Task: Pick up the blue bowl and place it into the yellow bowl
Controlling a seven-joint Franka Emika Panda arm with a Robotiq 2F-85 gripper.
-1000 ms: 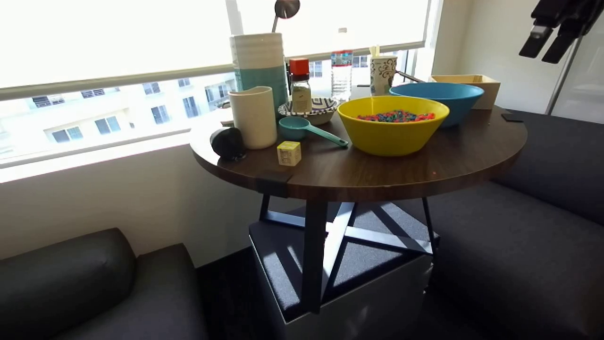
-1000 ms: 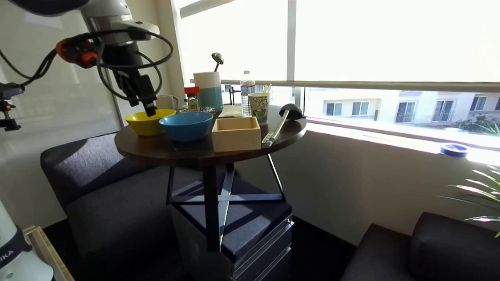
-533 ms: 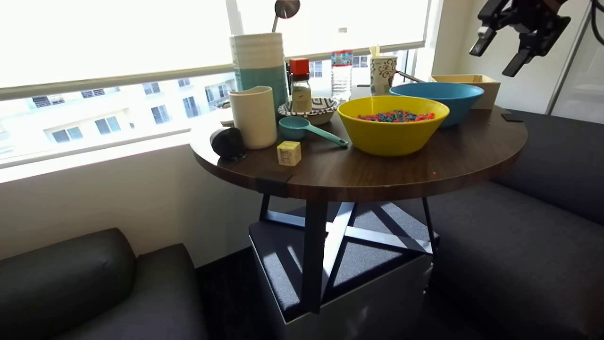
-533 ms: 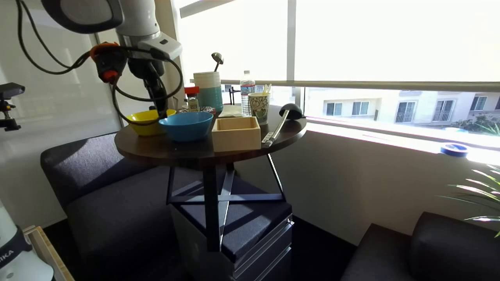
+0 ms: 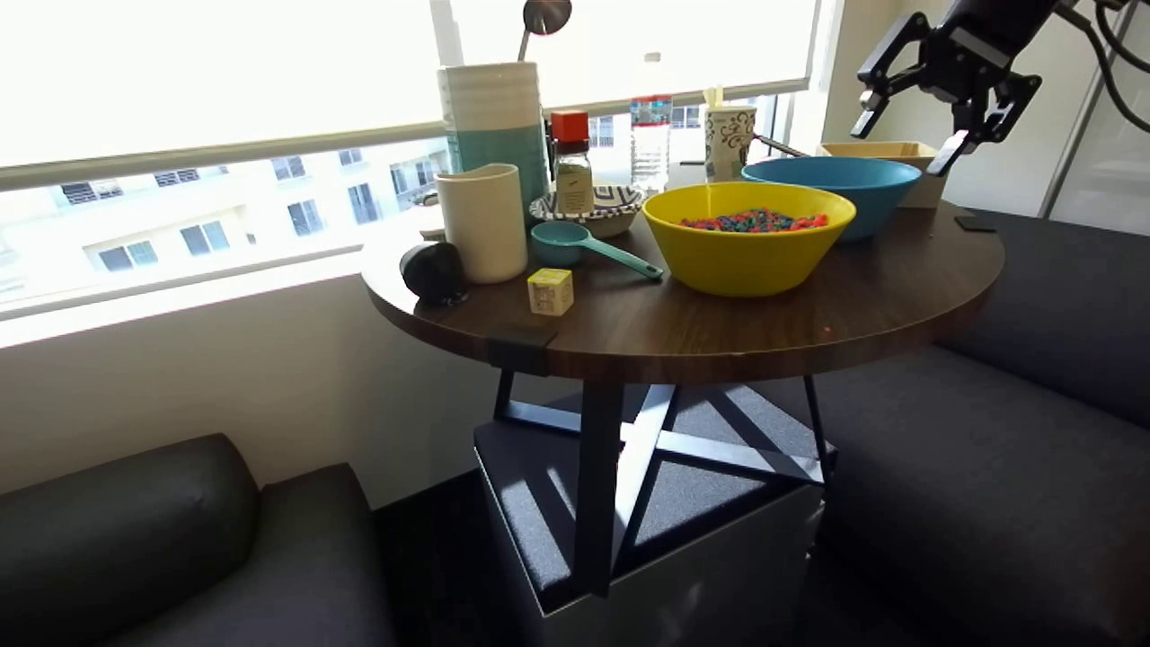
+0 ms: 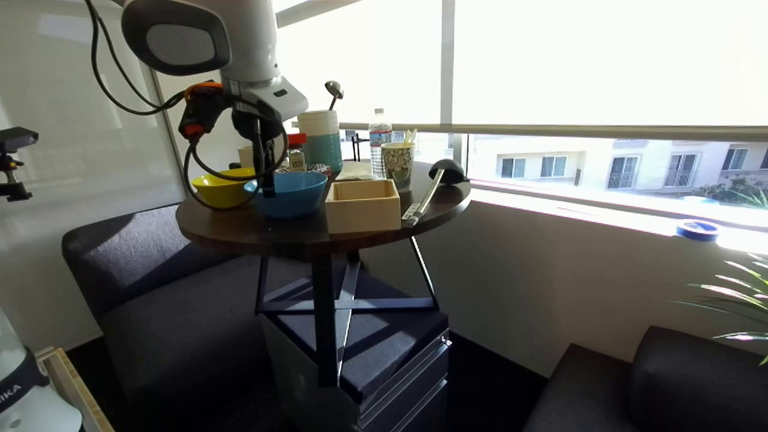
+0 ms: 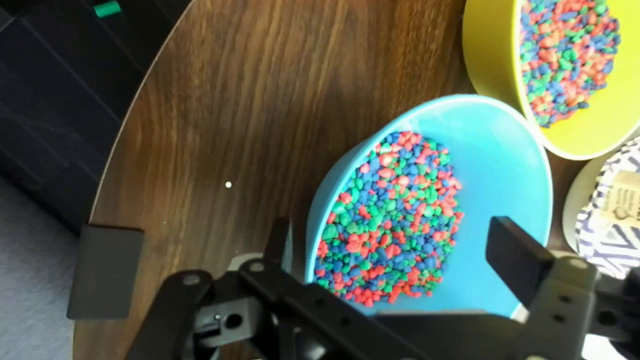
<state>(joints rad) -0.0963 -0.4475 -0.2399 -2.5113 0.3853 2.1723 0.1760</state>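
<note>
The blue bowl (image 5: pixel 885 199) stands upright on the round table, beside the yellow bowl (image 5: pixel 741 261). Both also show in an exterior view, the blue bowl (image 6: pixel 291 201) nearer the camera than the yellow bowl (image 6: pixel 223 191). In the wrist view the blue bowl (image 7: pixel 500 165) holds many red, green and blue pebbles and its rim meets or overlaps that of the yellow bowl (image 7: pixel 492 55), which holds similar pebbles. My gripper (image 7: pixel 392 237) is open and empty above the blue bowl. One finger (image 7: pixel 276 245) lies outside its near-left rim, the other (image 7: pixel 515 255) over its inside. In an exterior view the gripper (image 5: pixel 903 141) hangs above and behind the bowl.
A tan wooden box (image 6: pixel 363 210) stands close beside the blue bowl. A ladle (image 6: pixel 429 195), paper cup (image 6: pixel 397 165) and water bottle (image 6: pixel 378 141) stand near it. A patterned bowl (image 7: pixel 610 215) is near both bowls. A teal scoop (image 5: pixel 561 243) lies farther along.
My gripper has come down and across from near the yellow bowl to over the blue bowl. Its fingers are still wide apart. The bowls have not moved.
</note>
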